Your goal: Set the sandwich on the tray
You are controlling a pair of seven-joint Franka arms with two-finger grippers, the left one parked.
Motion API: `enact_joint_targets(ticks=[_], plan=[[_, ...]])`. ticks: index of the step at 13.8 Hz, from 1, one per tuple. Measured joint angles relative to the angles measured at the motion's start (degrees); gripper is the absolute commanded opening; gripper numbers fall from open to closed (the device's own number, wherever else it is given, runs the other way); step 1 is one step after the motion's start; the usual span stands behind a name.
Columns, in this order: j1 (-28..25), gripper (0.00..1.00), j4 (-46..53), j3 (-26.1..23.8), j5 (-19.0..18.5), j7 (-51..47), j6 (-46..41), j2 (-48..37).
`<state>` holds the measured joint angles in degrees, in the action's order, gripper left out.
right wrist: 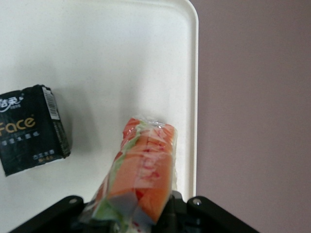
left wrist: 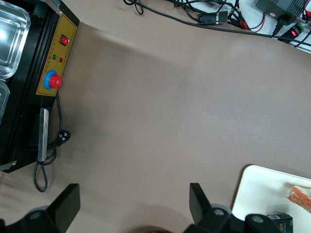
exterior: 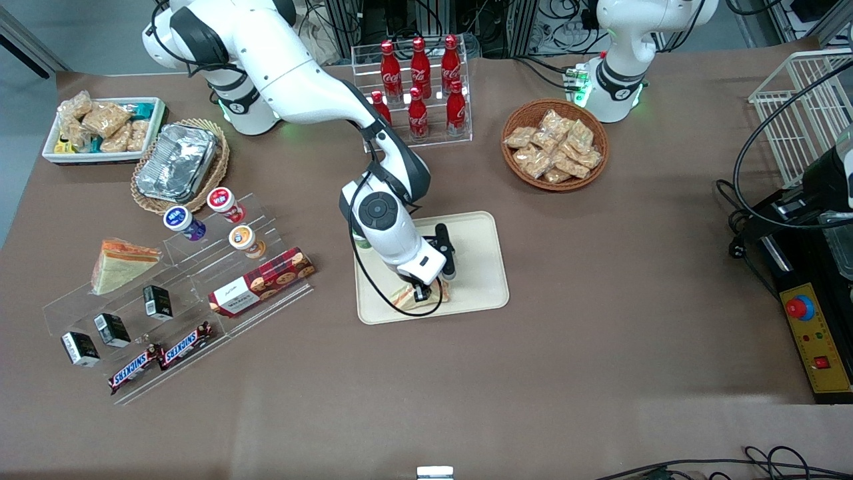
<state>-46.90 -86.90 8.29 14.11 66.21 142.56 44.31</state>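
Low in the centre of the front view, the right arm's pincer (exterior: 421, 294) grips the plastic-wrapped triangular cream-bread sandwich (exterior: 408, 295) with red and green filling, holding it over the near edge of the flat cream-beige rectangular tray (exterior: 480, 267). A small black packet (right wrist: 33, 128) already lies there. Judging by this, only lowering and release remain.

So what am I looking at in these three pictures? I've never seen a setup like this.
A white robot arm works over a brown table. One picture looks down from the front; the other two come from cameras on the arms' wrists. The working arm's pincer is low over the cream tray, shut on the wrapped sandwich, which looks just about down on it. A small black packet already lies on the tray. Around it stand red bottles, a basket of snack bags, a foil tray and another sandwich wedge.
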Motion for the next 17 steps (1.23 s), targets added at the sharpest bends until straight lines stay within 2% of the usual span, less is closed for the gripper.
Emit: enact_joint_targets(ticks=[1,2,4,10,14,17], plan=[[0.0,0.96,0.0,0.0,0.1,0.0,0.2,0.0],[0.0,0.99,0.0,0.0,1.2,-0.1,0.4,0.1],[0.4,0.99,0.0,0.1,5.2,0.1,0.8,0.3],[0.8,0.99,0.4,0.0,7.2,0.0,1.2,0.5],[0.7,0.99,0.8,0.1,14.2,-0.4,0.4,-0.3],[0.6,0.99,0.9,1.9,14.4,-6.4,-5.4,-3.0]])
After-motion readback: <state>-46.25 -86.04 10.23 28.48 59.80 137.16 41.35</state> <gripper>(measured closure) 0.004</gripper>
